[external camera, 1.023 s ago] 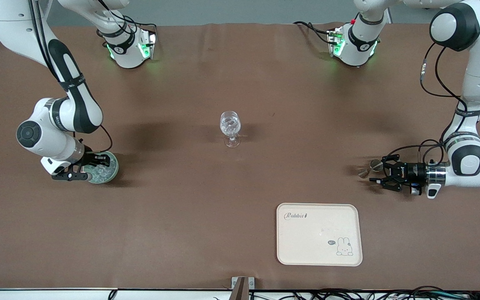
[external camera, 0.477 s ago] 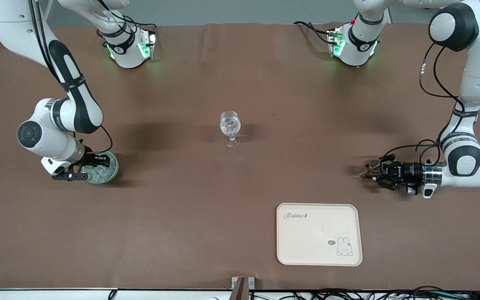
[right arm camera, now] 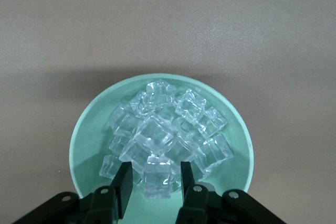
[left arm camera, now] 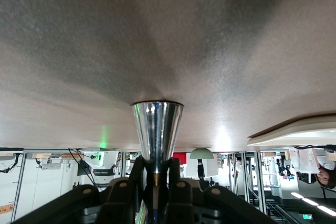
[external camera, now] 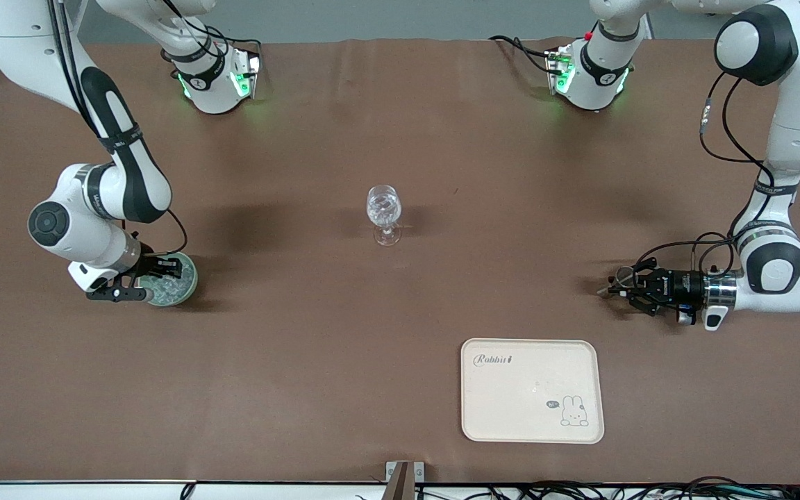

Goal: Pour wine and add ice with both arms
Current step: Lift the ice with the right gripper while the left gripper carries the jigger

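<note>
A pale green bowl (external camera: pixel 190 283) of clear ice (external camera: pixel 169 285) stands toward the right arm's end of the table. My right gripper (external camera: pixel 162 272) is lowered into it. In the right wrist view the bowl (right arm camera: pixel 86 140) is full of ice (right arm camera: pixel 168 129), and the right gripper (right arm camera: pixel 155 181) is open with its fingers either side of one cube (right arm camera: pixel 157 179), gaps showing. My left gripper (external camera: pixel 619 288) is shut on a shiny metal cone cup (external camera: pixel 623 273) low over the table; in the left wrist view the left gripper (left arm camera: pixel 156 174) holds the cup (left arm camera: pixel 157 127) at its narrow waist. A wine glass (external camera: pixel 384 208) stands mid-table.
A cream tray (external camera: pixel 532 417) with a rabbit print lies nearer to the front camera than the left gripper; its edge shows in the left wrist view (left arm camera: pixel 294 129). Both arm bases stand along the table's edge farthest from the front camera.
The left gripper moved up to the metal cup and closed on it; one second ago it was open and apart from the cup. The right gripper stayed in the bowl.
</note>
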You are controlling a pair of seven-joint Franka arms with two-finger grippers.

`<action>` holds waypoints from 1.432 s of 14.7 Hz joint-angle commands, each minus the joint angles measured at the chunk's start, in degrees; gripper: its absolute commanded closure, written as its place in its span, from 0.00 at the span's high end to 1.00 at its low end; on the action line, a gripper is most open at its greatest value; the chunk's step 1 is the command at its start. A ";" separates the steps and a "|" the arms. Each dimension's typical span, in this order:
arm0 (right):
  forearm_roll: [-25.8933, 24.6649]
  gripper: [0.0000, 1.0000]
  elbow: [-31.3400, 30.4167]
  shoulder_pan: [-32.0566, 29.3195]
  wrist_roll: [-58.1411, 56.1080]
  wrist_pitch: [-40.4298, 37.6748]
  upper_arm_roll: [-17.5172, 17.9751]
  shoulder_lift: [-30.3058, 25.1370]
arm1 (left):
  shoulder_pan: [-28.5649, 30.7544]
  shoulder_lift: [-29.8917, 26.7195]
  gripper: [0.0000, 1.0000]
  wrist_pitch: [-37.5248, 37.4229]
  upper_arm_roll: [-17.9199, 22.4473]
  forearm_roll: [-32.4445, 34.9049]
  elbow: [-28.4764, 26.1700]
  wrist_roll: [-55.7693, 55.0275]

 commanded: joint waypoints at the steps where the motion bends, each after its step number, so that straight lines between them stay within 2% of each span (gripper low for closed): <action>1: 0.30 0.45 -0.77 -0.53 -1.16 1.06 0.14 0.26 | 0.01 -0.95 0.01 -0.57 -0.21 -1.28 -0.64 -0.30; 4: 0.30 0.42 -0.77 -0.53 -1.16 1.06 0.22 0.26 | 0.71 -2.00 0.01 -1.19 -3.28 -1.46 -0.11 -3.44; 7: 0.30 0.28 -0.77 -0.53 -1.07 1.15 0.22 0.26 | 0.36 -5.68 0.01 -1.28 -7.06 -1.20 -0.55 -6.97; 10: 0.39 0.07 -0.60 -0.62 -0.98 0.80 0.22 0.26 | -0.07 -8.50 0.01 -1.72 -12.15 -1.02 -0.55 -10.57; 11: 0.30 0.03 -0.25 -0.62 -0.98 0.37 0.22 0.26 | -0.51 -9.64 0.01 -1.46 -13.82 -0.67 -0.64 -12.32; 13: 0.39 0.01 0.54 -0.53 -0.98 -0.16 0.22 0.17 | -3.57 -13.24 0.01 -1.02 -14.37 -0.49 -1.51 -16.63; 14: 0.39 0.01 1.68 -0.53 -0.90 -1.64 0.22 0.08 | -4.90 -15.26 0.01 0.20 -14.37 -0.49 -2.56 -18.65; 18: 0.47 0.00 13.00 -0.71 -0.10 -21.13 -0.04 -1.93 | -10.26 -21.94 0.01 5.39 -14.37 -0.41 -7.57 -23.23; 21: 0.39 0.00 18.03 -1.93 1.30 -27.75 -0.39 -6.14 | -15.35 -24.85 0.01 8.21 -14.45 -0.49 -9.25 -28.58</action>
